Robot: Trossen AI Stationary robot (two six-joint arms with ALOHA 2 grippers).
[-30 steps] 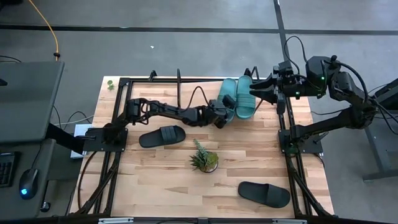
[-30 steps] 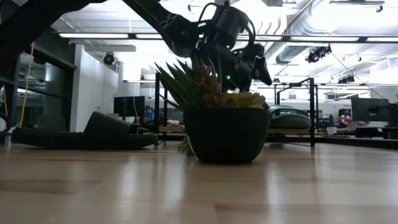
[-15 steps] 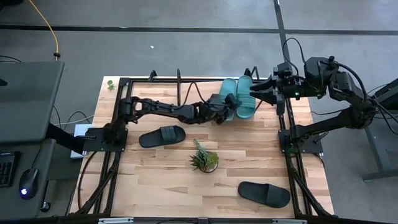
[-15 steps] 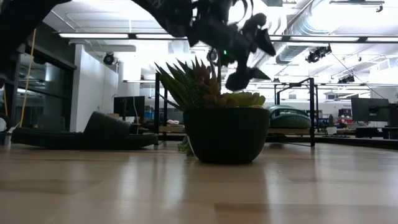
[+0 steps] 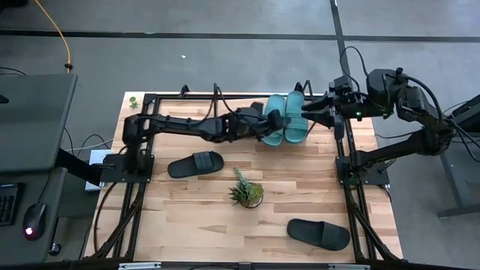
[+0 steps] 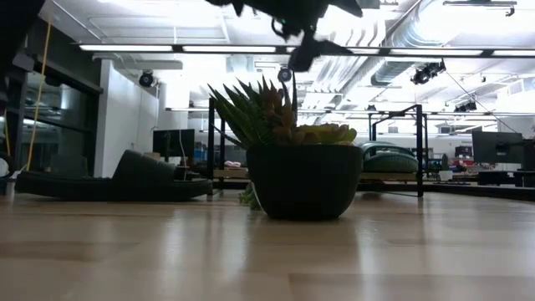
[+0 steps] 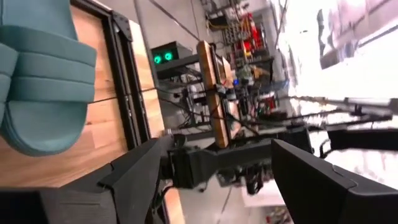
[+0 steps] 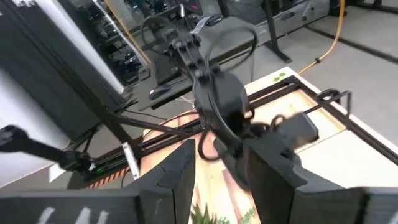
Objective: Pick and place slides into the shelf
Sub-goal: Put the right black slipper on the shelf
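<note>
Now your left gripper (image 5: 271,122) hangs open-fingered and empty above two teal slides (image 5: 287,118) on the shelf (image 5: 217,105) at the counter's (image 5: 315,180) far edge. Right gripper (image 5: 309,107): partly open. Two black slides (image 5: 196,163) lie apart, the potted plant between.

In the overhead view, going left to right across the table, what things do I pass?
Black slide by the left arm's base → potted plant → pair of teal slides on the shelf → second black slide near the front right.
</note>
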